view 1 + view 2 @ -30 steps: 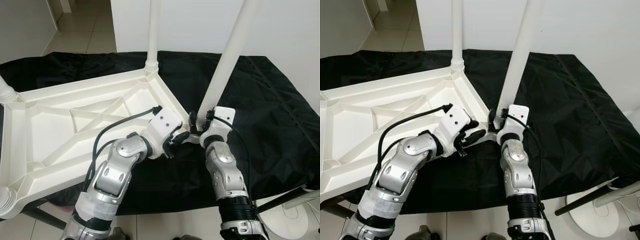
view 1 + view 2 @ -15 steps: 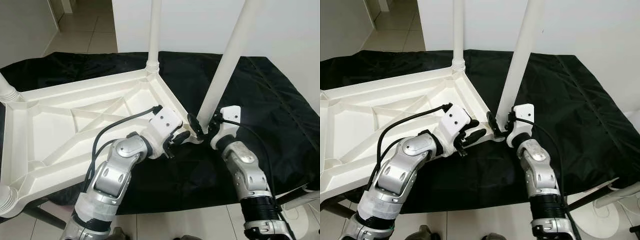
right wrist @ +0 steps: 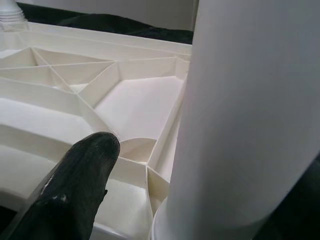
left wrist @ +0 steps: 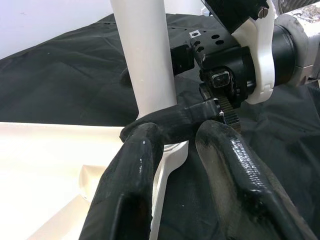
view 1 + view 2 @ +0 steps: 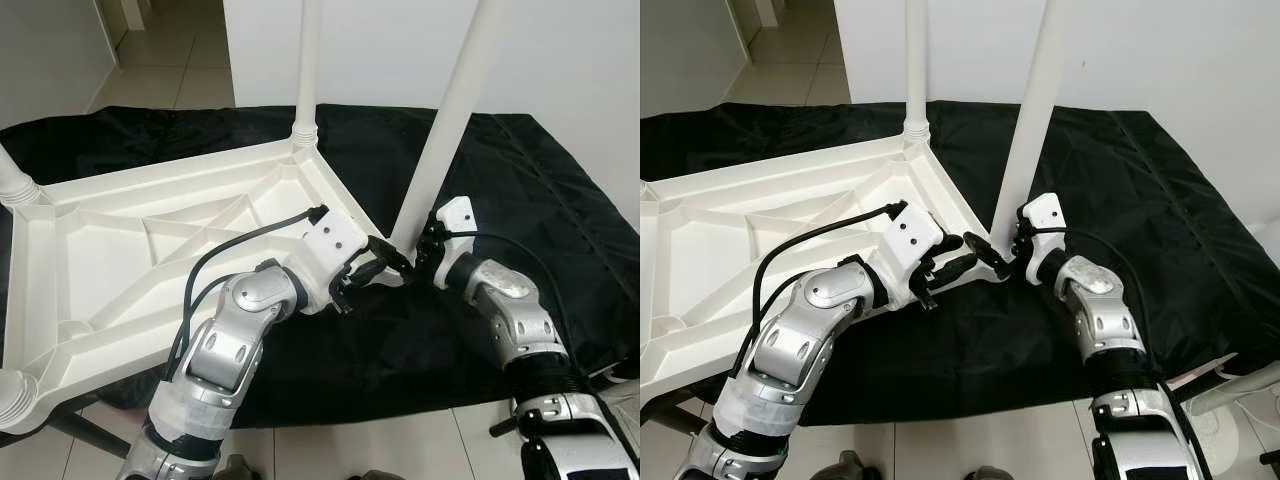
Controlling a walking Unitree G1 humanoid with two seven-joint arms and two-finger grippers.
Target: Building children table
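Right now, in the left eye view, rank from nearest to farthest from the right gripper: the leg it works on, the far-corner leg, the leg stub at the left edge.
1. Near-corner leg, at the right gripper.
2. Far-corner leg, behind, leftward.
3. Leg stub, far left edge of the tabletop.

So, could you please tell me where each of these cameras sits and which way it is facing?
Left eye view: on the head, looking forward and down at the upturned white table top on black cloth; both silver arms show.
Right eye view: beside it, same scene, slightly shifted.
Left wrist view: along the left tool toward the near table leg and the right arm's wrist.
Right wrist view: along the right tool, one black finger showing, at that leg and the ribbed underside.
All four share the near leg.
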